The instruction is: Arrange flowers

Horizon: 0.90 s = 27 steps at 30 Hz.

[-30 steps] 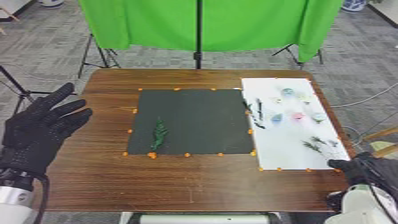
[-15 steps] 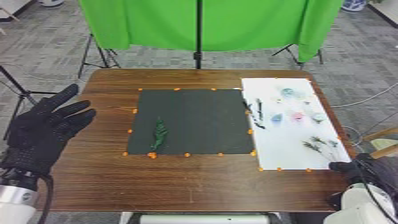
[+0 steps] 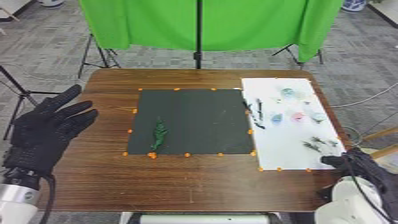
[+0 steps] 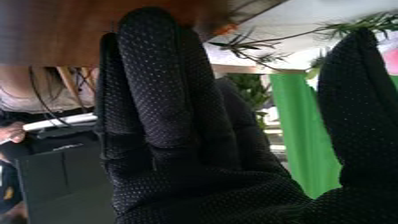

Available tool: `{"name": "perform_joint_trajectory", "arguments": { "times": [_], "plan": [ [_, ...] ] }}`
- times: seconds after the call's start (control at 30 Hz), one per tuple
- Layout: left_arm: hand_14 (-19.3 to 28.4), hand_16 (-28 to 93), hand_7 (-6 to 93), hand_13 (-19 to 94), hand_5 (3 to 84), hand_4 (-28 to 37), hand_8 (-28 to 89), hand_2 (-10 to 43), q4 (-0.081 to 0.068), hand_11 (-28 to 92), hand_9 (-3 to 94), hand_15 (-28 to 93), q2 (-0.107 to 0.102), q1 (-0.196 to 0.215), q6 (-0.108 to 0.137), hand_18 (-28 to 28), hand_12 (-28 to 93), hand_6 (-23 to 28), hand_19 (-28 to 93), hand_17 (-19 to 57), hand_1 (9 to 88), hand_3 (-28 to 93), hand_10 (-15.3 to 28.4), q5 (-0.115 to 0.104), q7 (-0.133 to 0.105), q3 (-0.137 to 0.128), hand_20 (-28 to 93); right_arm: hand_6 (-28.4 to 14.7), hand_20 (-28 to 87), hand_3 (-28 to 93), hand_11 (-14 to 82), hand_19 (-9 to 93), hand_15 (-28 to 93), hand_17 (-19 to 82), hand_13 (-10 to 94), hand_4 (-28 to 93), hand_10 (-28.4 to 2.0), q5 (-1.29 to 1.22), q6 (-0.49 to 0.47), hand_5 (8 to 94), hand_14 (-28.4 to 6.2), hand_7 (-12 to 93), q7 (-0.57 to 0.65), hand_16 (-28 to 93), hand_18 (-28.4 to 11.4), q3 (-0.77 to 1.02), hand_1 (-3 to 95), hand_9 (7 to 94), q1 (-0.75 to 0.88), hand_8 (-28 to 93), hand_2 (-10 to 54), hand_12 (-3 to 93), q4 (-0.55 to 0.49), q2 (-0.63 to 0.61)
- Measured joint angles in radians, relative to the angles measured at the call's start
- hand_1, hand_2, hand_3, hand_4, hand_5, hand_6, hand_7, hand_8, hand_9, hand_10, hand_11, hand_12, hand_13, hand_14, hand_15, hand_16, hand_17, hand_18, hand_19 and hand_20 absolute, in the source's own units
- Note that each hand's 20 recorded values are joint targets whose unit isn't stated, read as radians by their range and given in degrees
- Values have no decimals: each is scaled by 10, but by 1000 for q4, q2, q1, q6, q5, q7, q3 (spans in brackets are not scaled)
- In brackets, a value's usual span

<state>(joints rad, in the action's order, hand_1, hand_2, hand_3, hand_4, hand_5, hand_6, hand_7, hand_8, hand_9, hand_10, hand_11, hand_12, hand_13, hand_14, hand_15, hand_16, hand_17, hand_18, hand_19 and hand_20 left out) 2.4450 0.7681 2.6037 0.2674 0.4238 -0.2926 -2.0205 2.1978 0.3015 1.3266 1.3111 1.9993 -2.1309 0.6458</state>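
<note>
Greenery (image 3: 159,134) lies as one leafy stem on the left part of the dark mat (image 3: 200,107), towards its near edge. Just beside the mat, on the right, is a white board (image 3: 275,155). Dark stems (image 3: 259,110) lie along the board's left side, next to the mat. Farther right on the board are small pale blue (image 3: 276,118) and pink patches (image 3: 298,116), probably flower heads, though they are too faint to be sure. Thin green sprigs (image 3: 315,145) lie at the board's near end.

The right hand (image 3: 357,162) is at the board's near right corner, close to those sprigs. In the right wrist view its fingers (image 4: 155,80) are straight and released, with the thumb spread well away from them and nothing in its grasp.

The left hand (image 3: 43,131) is raised at the left side of the wooden table (image 3: 187,182), well apart from the greenery, its fingers loosely extended and empty. Orange markers (image 3: 153,155) dot the edges of mat and board.
</note>
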Motion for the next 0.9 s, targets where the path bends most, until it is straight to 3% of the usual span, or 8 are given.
{"name": "perform_joint_trajectory", "arguments": {
  "times": [0.37,0.57,0.73,0.9],
  "plan": [
    [275,-104,150,216,333,-283,-103,79,-3,286,296,513,0,-9,-1,251,102,86,537,-111,211,769,204,0,3,5,82,-65,-160,679,237,881,578,338,752,-242,-172,-4,-4,581,-127,90,16,97,-239,-121,370,754,-135,-104,-79,132,62,-35],
    [275,-104,150,216,334,-283,-102,80,-3,286,296,513,0,-8,0,250,100,87,537,-110,212,768,205,0,3,5,82,-42,-135,694,262,883,563,350,784,-268,-139,-1,-35,721,-105,148,23,112,-226,-153,430,822,-170,-113,-95,146,83,-46],
    [275,-104,149,217,336,-283,-102,80,-3,286,297,514,0,-8,0,250,101,88,537,-110,211,768,205,0,5,4,82,-15,-119,581,277,898,555,368,837,-282,-106,38,-55,839,-78,213,27,139,-206,-239,551,904,-241,29,-95,178,124,-68],
    [275,-104,149,216,338,-283,-102,80,-3,286,297,514,0,-9,0,249,101,90,537,-111,212,769,205,0,7,4,82,1,-112,602,301,922,558,380,867,-283,-102,59,-52,888,-68,228,26,163,-200,-319,560,935,-305,51,-95,169,142,-78]
  ]
}}
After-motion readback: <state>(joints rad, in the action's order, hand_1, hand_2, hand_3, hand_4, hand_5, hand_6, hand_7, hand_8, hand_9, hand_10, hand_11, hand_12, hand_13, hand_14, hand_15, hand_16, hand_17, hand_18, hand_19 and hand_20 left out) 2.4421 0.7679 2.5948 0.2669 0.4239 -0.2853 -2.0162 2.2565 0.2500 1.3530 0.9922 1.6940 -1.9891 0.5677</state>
